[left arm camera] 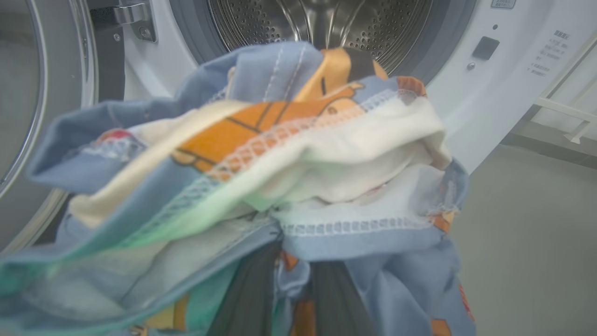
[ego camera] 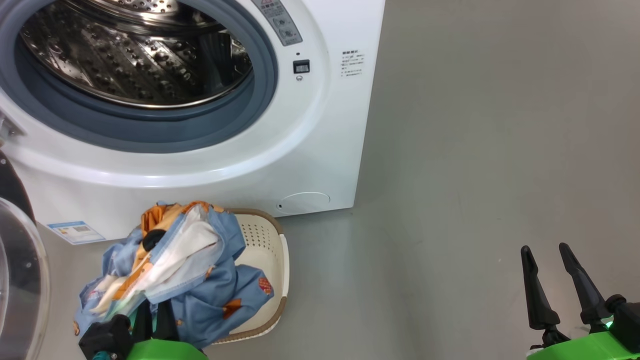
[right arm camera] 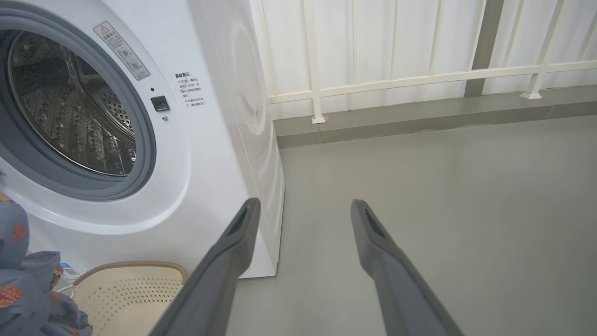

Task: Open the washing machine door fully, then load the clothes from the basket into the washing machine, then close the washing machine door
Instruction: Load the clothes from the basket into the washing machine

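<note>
Grey floor [ego camera: 475, 150]: white washing machine [ego camera: 325, 140] stands far left; cream basket [ego camera: 262, 245] sits near side, just beside machine's front base.

We see a bare laundry corner: a white front-loading washing machine [ego camera: 310, 150] stands at our eleven o'clock on a plain grey floor [ego camera: 475, 150]. Beside it, at one o'clock, we see a white railing [right arm camera: 419, 79] before pale panelling [right arm camera: 373, 37].

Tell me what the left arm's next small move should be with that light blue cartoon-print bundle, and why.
Probably carry it forward and up toward the steel perforated drum. The left gripper is shut on the light blue, orange and white clothes, held above the cream perforated basket, and the black-rimmed glass door stands open at the left, leaving the mouth free.
</note>
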`<state>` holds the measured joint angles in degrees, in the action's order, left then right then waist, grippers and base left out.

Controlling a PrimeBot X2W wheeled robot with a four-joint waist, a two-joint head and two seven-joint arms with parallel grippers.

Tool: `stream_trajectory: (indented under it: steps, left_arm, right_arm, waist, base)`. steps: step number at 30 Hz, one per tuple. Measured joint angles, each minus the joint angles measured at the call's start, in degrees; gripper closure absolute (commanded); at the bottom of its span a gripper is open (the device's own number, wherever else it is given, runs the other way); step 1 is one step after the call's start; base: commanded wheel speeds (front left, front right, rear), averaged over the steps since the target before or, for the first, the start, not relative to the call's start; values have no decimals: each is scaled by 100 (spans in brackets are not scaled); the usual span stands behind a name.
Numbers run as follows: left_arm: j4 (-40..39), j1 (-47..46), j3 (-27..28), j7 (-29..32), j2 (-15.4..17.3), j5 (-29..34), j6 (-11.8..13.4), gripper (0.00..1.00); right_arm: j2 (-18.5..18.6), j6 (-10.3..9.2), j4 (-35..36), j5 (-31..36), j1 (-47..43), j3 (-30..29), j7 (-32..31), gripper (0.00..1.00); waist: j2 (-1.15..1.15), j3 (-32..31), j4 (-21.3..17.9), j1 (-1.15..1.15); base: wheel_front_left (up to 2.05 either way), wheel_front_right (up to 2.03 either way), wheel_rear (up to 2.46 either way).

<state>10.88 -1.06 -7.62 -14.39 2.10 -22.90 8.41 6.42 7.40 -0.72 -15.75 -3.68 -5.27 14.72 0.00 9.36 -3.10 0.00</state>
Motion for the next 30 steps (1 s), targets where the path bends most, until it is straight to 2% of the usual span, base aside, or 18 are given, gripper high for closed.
stream_trajectory:
  steps: [30]
  left_arm:
    - [-591, 493, -190, 0, 12, 142, 33, 100]
  right_arm:
    - [33, 0, -101, 309, -351, -29, 0, 0]
  waist:
    - [0, -626, 439, 0]
  base:
    - [0, 0, 0]
